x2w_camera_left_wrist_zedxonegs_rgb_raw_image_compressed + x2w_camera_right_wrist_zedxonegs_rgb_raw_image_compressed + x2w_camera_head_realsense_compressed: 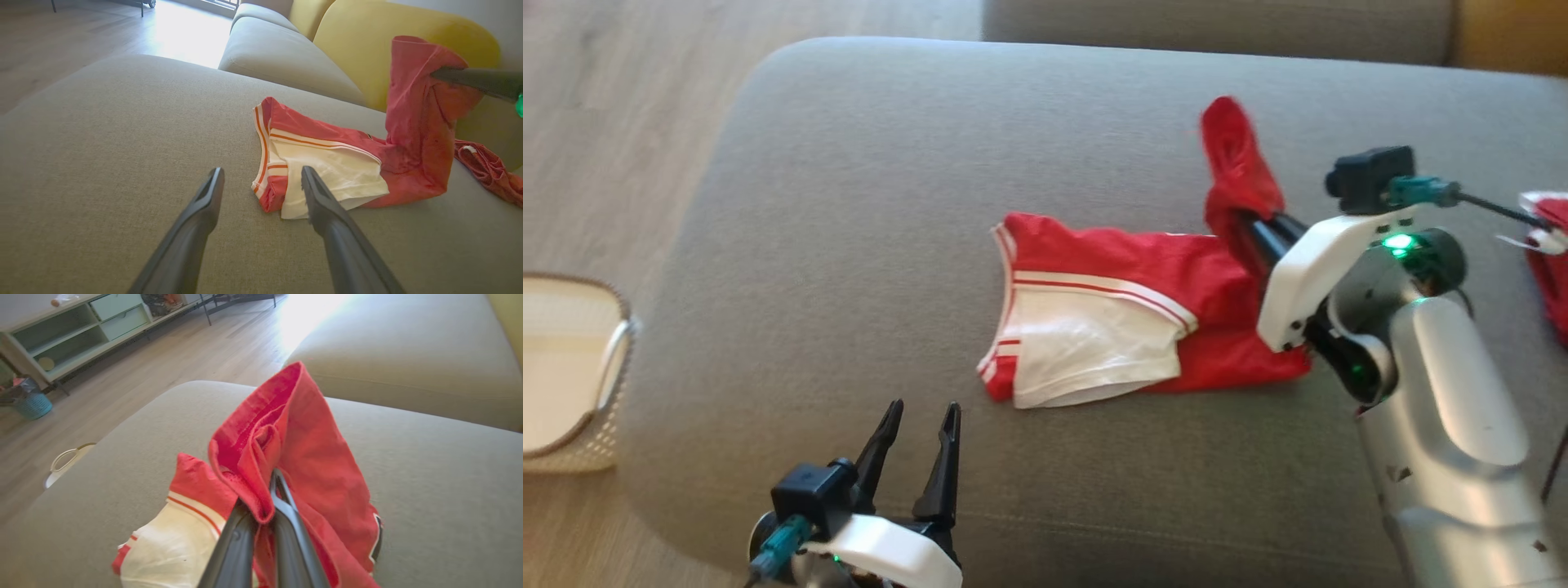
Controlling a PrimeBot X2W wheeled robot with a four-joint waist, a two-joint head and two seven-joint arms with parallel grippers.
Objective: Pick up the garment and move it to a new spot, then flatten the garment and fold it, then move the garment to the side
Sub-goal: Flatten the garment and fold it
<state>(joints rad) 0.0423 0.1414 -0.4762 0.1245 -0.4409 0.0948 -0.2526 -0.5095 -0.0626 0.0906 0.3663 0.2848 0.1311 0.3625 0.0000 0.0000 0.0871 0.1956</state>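
Slip risk: my right gripper has its two dark fingers pressed together on just a narrow red fold of the red-and-white striped fabric garment. If I pull on it sharply, I judge the fold could slide out.
Bunching risk: only that one part is raised, in a peak. The rest lies mostly flat on the grey woven sofa cushion, with the white panel doubled over the red. Dragging from this single hold would likely twist it further rather than spread it.
Mix-up risk: a second red cloth lies near my right arm at the cushion's right edge. A wide sweep that way could snag it.
Edge risk: a pale woven basket stands on the floor beyond the cushion's left side. A long carry that way could drop the cloth off the rounded edge.
Left gripper: its fingers are spread and hold nothing. It hovers over bare cushion at the near side.
Garment to right gripper: the raised fold is between my fingers, and the body trails down and to the left of them.
Garment to left gripper: the striped near-left corner lies beyond my fingertips and a little to the right, apart from them. I judge it the natural second hold for flattening.
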